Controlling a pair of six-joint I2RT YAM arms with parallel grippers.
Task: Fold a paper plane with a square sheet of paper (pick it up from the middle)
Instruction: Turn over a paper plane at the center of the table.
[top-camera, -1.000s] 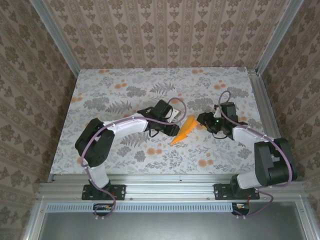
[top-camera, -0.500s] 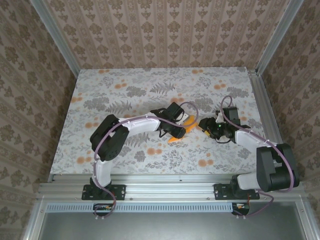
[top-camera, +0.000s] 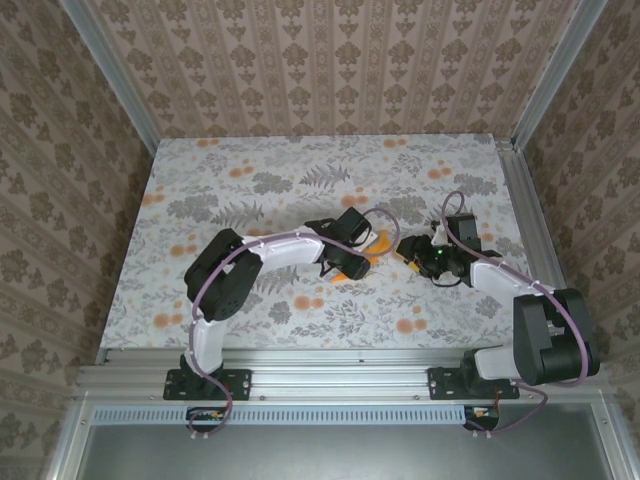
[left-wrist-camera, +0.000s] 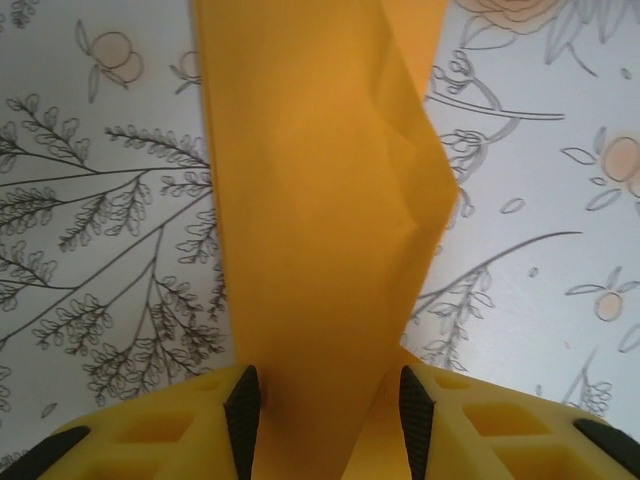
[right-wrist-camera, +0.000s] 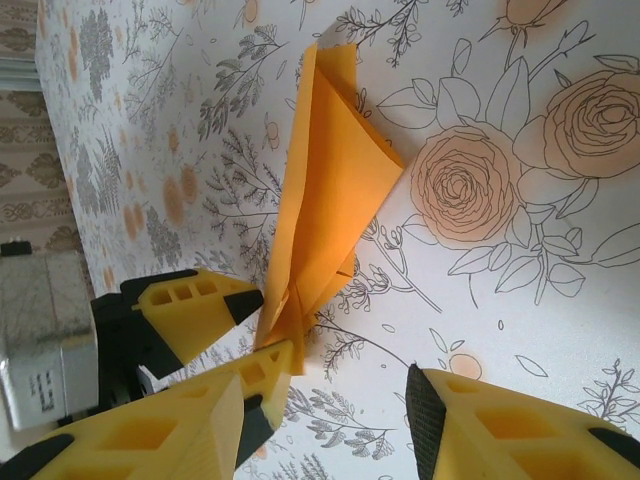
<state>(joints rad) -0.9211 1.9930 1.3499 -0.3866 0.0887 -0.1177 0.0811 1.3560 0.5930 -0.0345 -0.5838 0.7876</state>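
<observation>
I work in a lab test cell: aluminium posts (top-camera: 112, 75) frame wallpapered walls (top-camera: 330, 60) around a floral-covered table (top-camera: 200, 180), and my bases (top-camera: 205, 382) are bolted to a rail (top-camera: 330, 382) at its near edge.

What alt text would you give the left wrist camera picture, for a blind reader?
A folded piece of bright-orange paper runs up from between the two yellow fingers of the left gripper, with a table printed with leaves and flowers behind it.

One orange paper (top-camera: 378, 242) is showing. Two arms are showing, left arm (top-camera: 275, 245) and right arm (top-camera: 500, 272). Two grippers are showing, left gripper (left-wrist-camera: 326, 402) and right gripper (right-wrist-camera: 350, 370). One table (top-camera: 230, 190) is showing.
</observation>
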